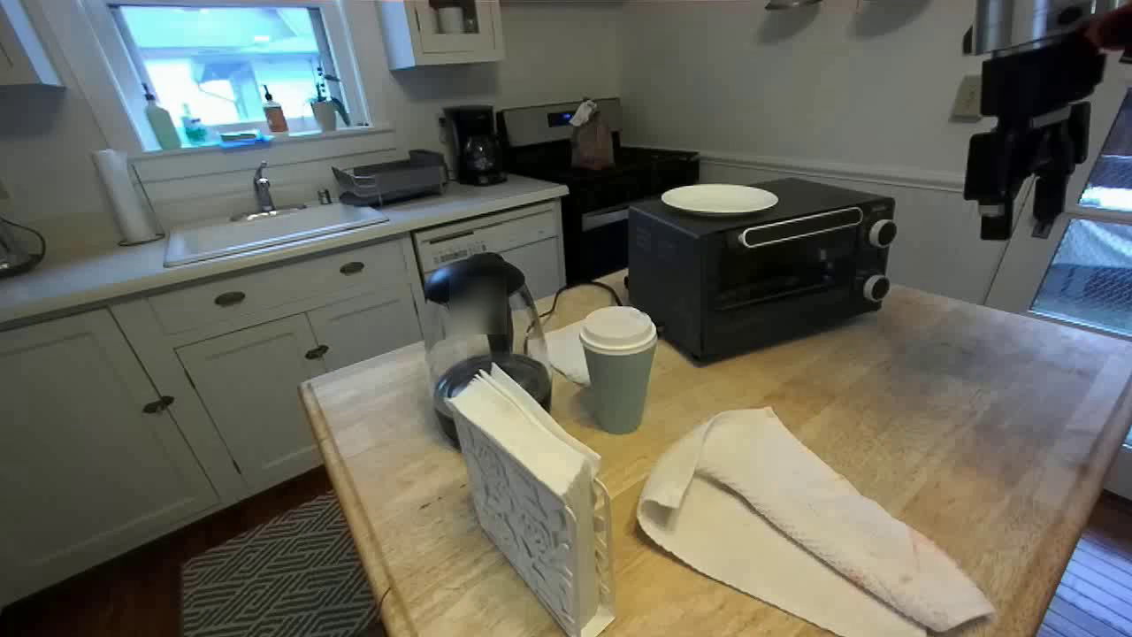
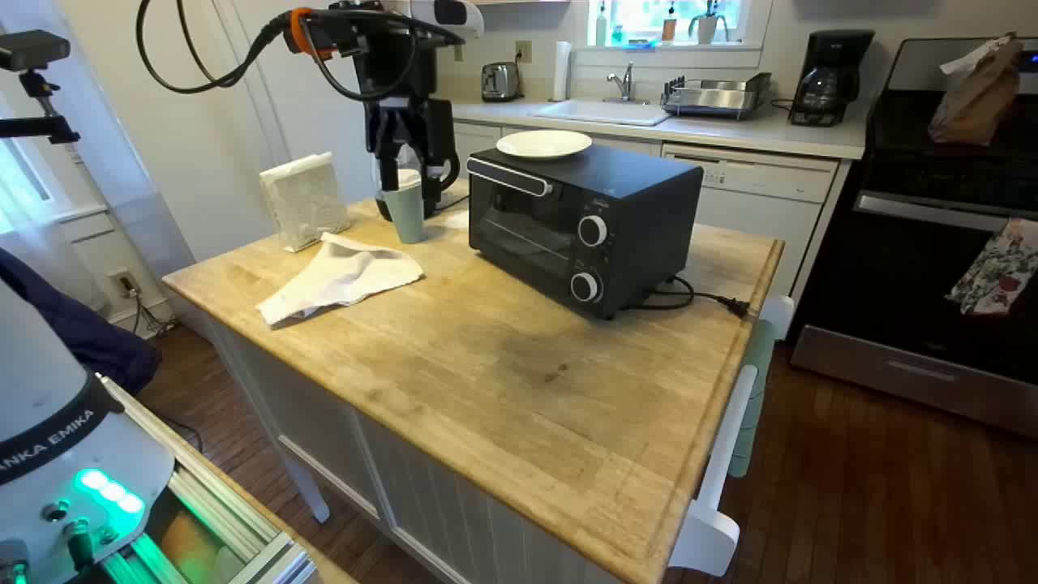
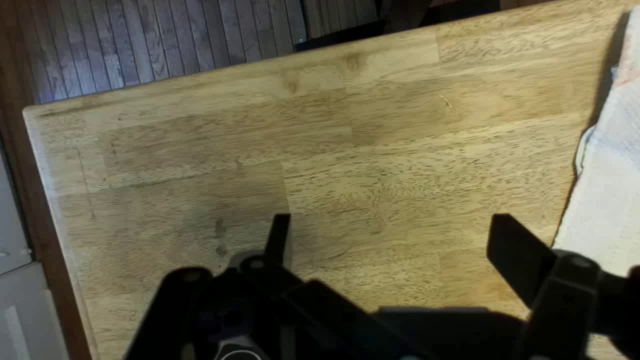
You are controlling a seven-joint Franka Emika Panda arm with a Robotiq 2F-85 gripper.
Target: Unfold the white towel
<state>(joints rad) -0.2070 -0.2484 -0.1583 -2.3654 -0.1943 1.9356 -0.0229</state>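
White paper roll [image 1: 122, 196] standing on a pale counter [image 1: 53, 285], far left in an exterior view. Next along, white sink [image 1: 274, 234] with chrome faucet [image 1: 263, 192], grey dish rack [image 1: 391, 180], black coffee maker [image 1: 474, 146]. Nearer, on a light wood table [image 1: 968, 398]: clear glass kettle [image 1: 486, 327] with black lid, partly hidden by a white patterned napkin holder [image 1: 522, 522] packed with white napkins [image 1: 531, 425] on edge. Behind, brown bag [image 1: 592, 143] sitting on a black stove [image 1: 588, 243]. Back on table, grey-green cup [image 1: 619, 380], white lid on, upright, just right of the kettle. Then boxy black toaster oven [image 1: 756, 274], two round knobs on its front, round white plate [image 1: 719, 200] flat on top.

White cloth towel [image 1: 814, 500] after that, lying on the table, right of the napkin holder, nearer the camera than cup and oven. Partly folded: one flap lies across the lower layer, left end curls over in a loose loop. Shows in both exterior views.

Far right, black two-finger gripper [image 1: 1021, 223] up in the air, well above the table, pointing down. Wrist view, left to right: wood floorboards [image 3: 185, 40] top left, table corner, then the gripper's fingers [image 3: 520, 260] spread wide, table wood visible between them. Towel runs along the right border, cut off by the frame, its lower part covered by the gripper's body.
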